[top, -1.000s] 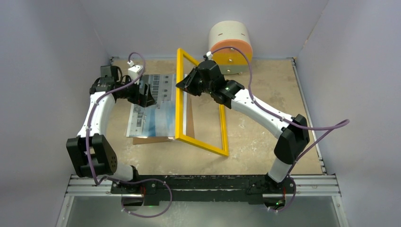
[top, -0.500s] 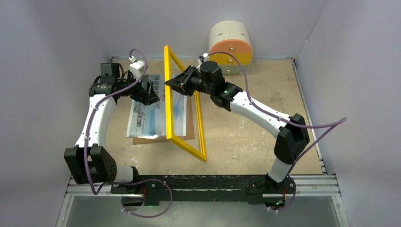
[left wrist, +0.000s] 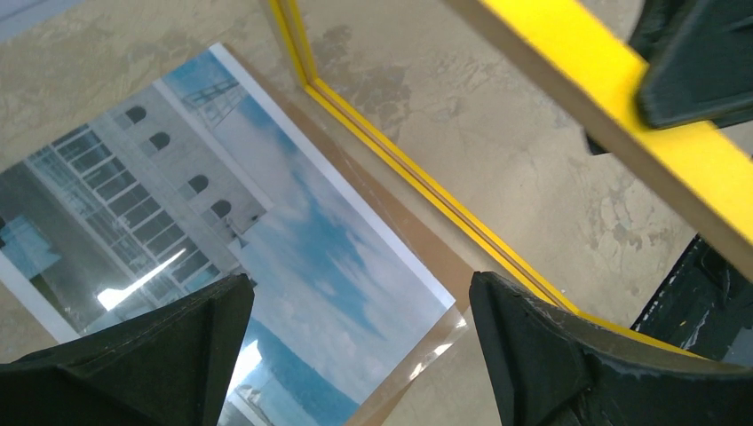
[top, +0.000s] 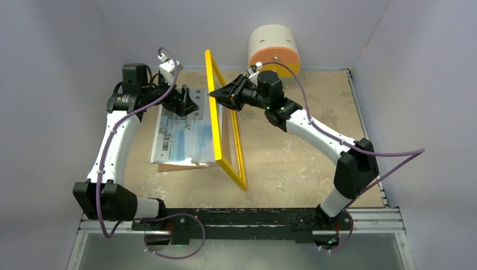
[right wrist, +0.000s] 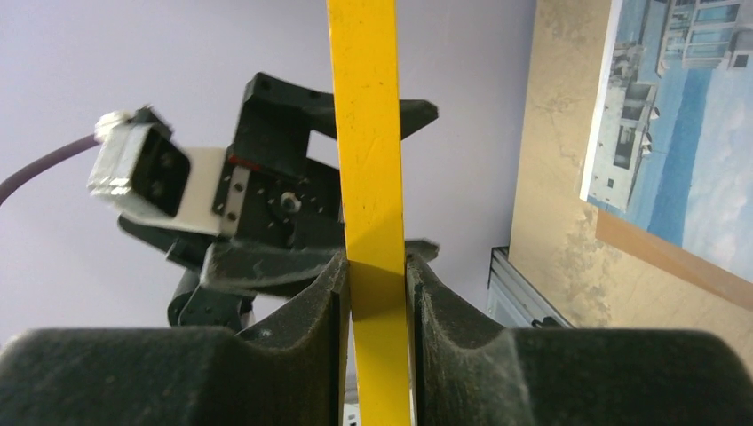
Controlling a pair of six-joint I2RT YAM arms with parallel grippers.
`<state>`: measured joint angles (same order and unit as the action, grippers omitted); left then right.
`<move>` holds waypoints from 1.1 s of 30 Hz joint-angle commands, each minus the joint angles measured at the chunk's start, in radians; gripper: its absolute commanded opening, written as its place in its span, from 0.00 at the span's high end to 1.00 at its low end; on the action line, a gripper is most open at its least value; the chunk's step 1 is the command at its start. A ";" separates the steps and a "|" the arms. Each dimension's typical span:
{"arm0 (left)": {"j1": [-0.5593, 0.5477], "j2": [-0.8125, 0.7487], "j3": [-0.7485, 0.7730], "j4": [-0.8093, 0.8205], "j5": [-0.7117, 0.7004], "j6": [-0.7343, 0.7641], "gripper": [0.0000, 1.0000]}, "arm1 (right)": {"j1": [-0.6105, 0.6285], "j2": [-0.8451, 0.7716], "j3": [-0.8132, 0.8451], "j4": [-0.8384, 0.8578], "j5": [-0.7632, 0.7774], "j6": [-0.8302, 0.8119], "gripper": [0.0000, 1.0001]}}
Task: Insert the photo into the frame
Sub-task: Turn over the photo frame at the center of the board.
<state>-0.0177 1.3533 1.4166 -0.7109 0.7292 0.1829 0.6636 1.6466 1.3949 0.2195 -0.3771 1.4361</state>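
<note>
The yellow frame (top: pixel 215 129) stands nearly on edge, its low side on the table just right of the photo. My right gripper (top: pixel 217 94) is shut on its upper bar; in the right wrist view both pads (right wrist: pixel 333 297) press the yellow bar (right wrist: pixel 368 177). The photo (top: pixel 185 126) lies face up on the brown backing board (top: pixel 171 166). My left gripper (top: pixel 190 103) is open and empty above the photo's far part, close to the frame. In the left wrist view the photo (left wrist: pixel 222 222) lies below the open fingers (left wrist: pixel 169 355), with the frame's low bar (left wrist: pixel 426 191) beyond it.
A white and orange cylinder (top: pixel 274 48) stands at the back wall. Grey walls close in the table on three sides. A metal rail (top: pixel 242 219) runs along the near edge by the arm bases. The right gripper's black finger (left wrist: pixel 701 62) is near the left wrist camera.
The right gripper swung the frame left from a wide lean to nearly on edge, then shifted it slightly right. The left gripper moved right and farther back, toward the frame.
</note>
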 commanded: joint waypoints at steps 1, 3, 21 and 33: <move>-0.102 -0.017 0.087 0.043 -0.037 -0.047 0.00 | -0.029 -0.051 0.003 -0.051 -0.074 -0.021 0.71; -0.151 0.006 0.119 0.044 -0.067 -0.052 0.00 | -0.043 -0.062 0.003 -0.074 -0.085 -0.038 0.71; -0.405 0.196 0.299 0.052 -0.229 -0.077 0.00 | -0.225 -0.078 0.161 -0.493 -0.128 -0.342 0.47; -0.407 0.231 0.240 0.033 -0.308 -0.016 0.00 | -0.286 0.004 0.393 -0.849 0.035 -0.676 0.63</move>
<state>-0.4217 1.5982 1.6794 -0.6819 0.4656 0.1375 0.3958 1.6512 1.7298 -0.4694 -0.4324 0.9108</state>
